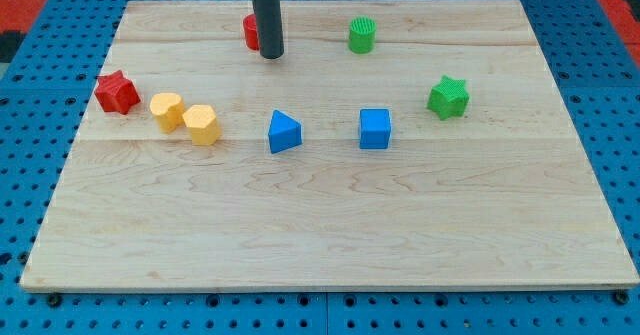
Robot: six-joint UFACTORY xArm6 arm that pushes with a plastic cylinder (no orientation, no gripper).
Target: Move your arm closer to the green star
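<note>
Green star (448, 97): ridged, five-pointed, lying flat near the board's right edge. My tip (271, 54): bare rod, gripping nothing, standing well apart toward the view's upper left, partly hiding a red block (250, 31).

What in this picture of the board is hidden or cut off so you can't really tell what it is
- Red block at the view's top: partly hidden behind my rod, but its rounded top and side show it is a cylinder.
- My rod's upper part: cut off by the view's top edge.
- Two yellow blocks at the view's left: too close together to tell if they touch.
- Green star shows whole, to the tip's right.
</note>
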